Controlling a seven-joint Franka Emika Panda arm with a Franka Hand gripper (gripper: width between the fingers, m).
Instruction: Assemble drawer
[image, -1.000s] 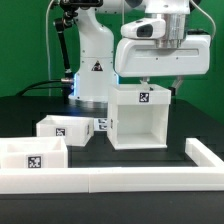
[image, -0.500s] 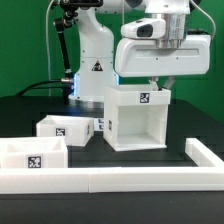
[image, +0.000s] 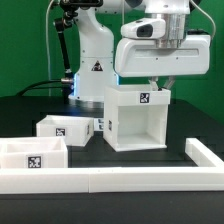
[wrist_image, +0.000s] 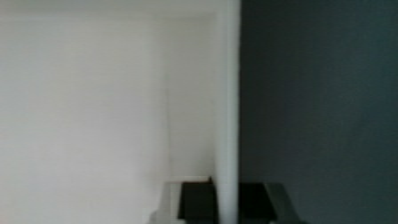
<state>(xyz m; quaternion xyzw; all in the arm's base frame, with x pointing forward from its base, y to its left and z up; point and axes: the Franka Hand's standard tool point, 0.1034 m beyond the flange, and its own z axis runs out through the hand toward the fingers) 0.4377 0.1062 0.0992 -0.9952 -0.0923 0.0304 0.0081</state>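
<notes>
Gripper (image: 159, 86) clenched on the box (image: 135, 125), gripping its top toward the exterior view's right; in the wrist view, thin white edge (wrist_image: 228, 100) caught between the dark fingers (wrist_image: 196, 203). Box upright on the black table (image: 190, 118), open side facing the camera, tag on its upper front. Drawer (image: 60, 128) just beside the box on the exterior view's left, second drawer (image: 30, 155) farther out that way; white rail (image: 110, 180) in front of the box
</notes>
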